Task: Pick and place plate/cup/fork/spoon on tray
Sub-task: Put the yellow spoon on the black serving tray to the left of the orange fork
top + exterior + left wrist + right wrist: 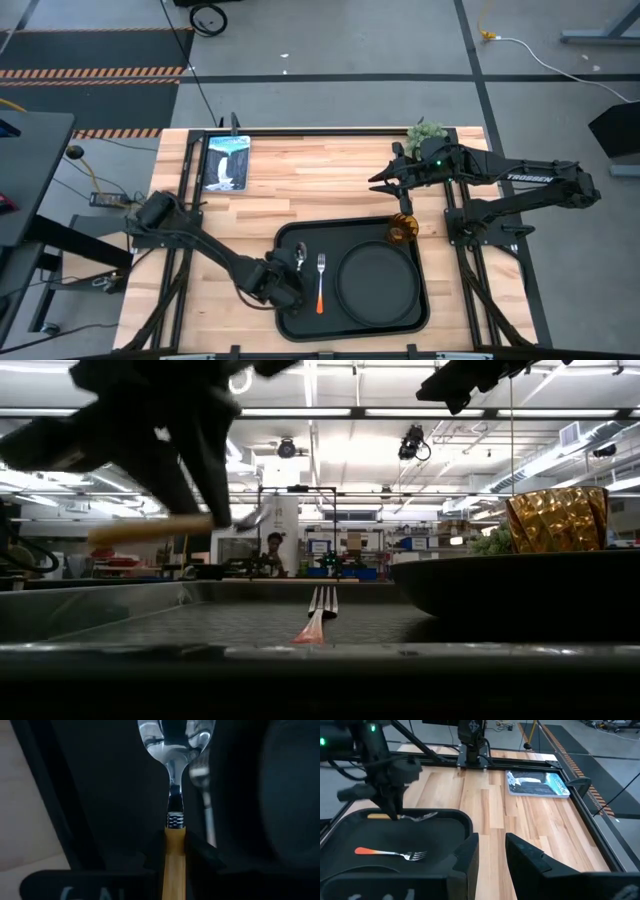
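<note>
The black rectangular tray (pixel 290 325) lies at the table's near middle. The round black plate (pixel 378 285) rests on its right half, and the fork (pixel 320 283) lies flat on the tray floor left of the plate. The amber cup (pixel 402 229) stands upright at the tray's far right corner. My left gripper (pixel 285 283) is over the tray's left part, shut on the spoon (pixel 300 257). My right gripper (pixel 385 180) hangs open and empty above the table, beyond the tray's far edge. My left gripper pinches the spoon's yellow-orange handle (pixel 174 845) between its two fingers, near the end toward the bowl. The fingers come from above and lie across the handle. The spoon is held about level, clear of the tray floor, its bowl (pixel 255 515) toward the far side and its handle's free end (pixel 130 530) sticking out behind.
A flat picture of a waterfall (pixel 226 162) lies at the table's far left. A green plant-like thing (pixel 428 132) sits at the far right edge. Bare wood lies between them. A person (pixel 275 545) shows far off in the room behind.
</note>
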Motion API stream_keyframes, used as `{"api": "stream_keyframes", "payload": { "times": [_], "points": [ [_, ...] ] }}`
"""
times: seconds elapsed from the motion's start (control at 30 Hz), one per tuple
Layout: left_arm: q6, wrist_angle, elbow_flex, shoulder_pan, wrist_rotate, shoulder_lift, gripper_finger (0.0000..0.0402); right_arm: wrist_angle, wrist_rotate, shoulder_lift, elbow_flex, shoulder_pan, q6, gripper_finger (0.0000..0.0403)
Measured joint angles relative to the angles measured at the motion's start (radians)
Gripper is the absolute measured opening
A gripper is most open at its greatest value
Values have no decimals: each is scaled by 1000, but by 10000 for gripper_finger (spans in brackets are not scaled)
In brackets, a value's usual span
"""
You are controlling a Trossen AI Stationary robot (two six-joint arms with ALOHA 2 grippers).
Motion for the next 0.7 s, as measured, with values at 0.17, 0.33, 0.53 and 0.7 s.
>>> {"api": "stream_keyframes", "payload": {
  "times": [0.17, 0.33, 0.53, 0.7],
  "points": [
    [-48, 3, 3, 1, 63, 58, 66, 0, 0, 0, 0, 0, 0, 103],
    [-74, 14, 4, 9, 62, 59, 66, 2, 0, 0, 0, 0, 0, 103],
    [-89, 84, 3, 21, 59, 75, 66, 5, 0, 0, 0, 0, 2, 103],
    [-90, 87, 3, 28, 63, 92, 66, 2, -3, 0, 0, 0, 2, 103]
  ]
}}
